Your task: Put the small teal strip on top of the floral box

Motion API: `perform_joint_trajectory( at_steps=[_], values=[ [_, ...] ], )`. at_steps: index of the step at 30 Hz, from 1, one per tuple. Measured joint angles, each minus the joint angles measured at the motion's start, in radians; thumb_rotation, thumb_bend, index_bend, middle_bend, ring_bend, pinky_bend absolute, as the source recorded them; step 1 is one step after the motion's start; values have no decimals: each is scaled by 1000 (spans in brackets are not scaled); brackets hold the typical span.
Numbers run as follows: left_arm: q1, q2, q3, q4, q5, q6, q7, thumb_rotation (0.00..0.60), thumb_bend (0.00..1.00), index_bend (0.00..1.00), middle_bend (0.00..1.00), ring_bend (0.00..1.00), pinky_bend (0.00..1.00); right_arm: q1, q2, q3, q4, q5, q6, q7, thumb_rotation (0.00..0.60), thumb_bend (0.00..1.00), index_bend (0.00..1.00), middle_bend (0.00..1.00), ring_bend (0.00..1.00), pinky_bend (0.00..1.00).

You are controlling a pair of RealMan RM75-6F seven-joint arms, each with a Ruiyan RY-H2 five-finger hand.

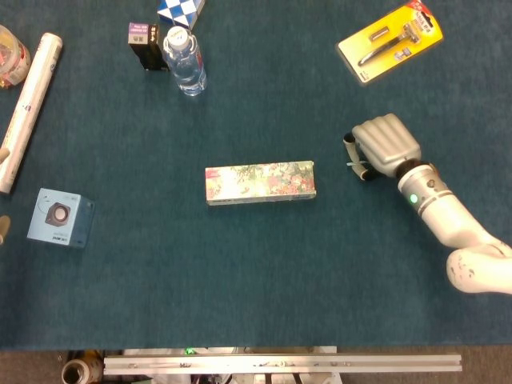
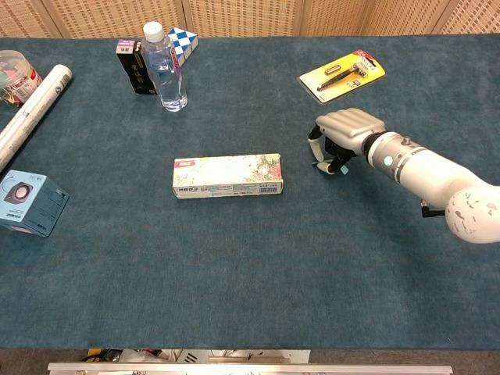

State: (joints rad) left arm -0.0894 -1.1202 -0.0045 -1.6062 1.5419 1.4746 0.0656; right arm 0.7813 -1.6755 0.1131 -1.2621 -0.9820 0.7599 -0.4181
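The floral box [image 1: 260, 182] [image 2: 227, 176] lies flat, lengthwise, in the middle of the blue cloth. Right of it, the small teal strip [image 1: 351, 166] [image 2: 320, 166] lies on the cloth, both its ends showing. My right hand [image 1: 385, 146] [image 2: 348, 130] sits palm down right over the strip. The thumb and a curled finger come down on either side of it, their tips at the cloth. Whether they pinch the strip is hidden under the hand. My left hand shows only its fingertips, at the left edge of the head view.
A yellow razor pack [image 1: 390, 42] [image 2: 343, 75] lies behind the right hand. At the back left stand a water bottle [image 1: 184, 61], a dark small box [image 1: 146, 35] and a checkered cube [image 1: 179, 11]. A paper roll [image 1: 29, 101] and a blue speaker box [image 1: 59, 218] lie at the left.
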Motion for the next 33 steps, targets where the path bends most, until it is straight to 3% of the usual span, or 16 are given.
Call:
perform_joint_trajectory(
  at_steps=[6,12,22,33],
  values=[
    [1,1,1,0,0,1,0,600,250,133,209,180,73,-4,9,15,-22,1,-2,47,600,317,657,1000,1000,1000],
    [2,6,2,-8,4,4,6,600,251,133,210,180,73,-6,50,60,-100,8,-56,191,600,317,657,1000,1000,1000],
    [12,17,6,-23,9,19,13,600,251,133,210,180,73,7,116,163,-215,14,-228,499,600,317,657,1000,1000,1000],
    [19,24,9,-38,15,29,21,600,251,133,209,180,73,50,105,261,-225,73,-372,742,600,316,657,1000,1000,1000]
  ],
)
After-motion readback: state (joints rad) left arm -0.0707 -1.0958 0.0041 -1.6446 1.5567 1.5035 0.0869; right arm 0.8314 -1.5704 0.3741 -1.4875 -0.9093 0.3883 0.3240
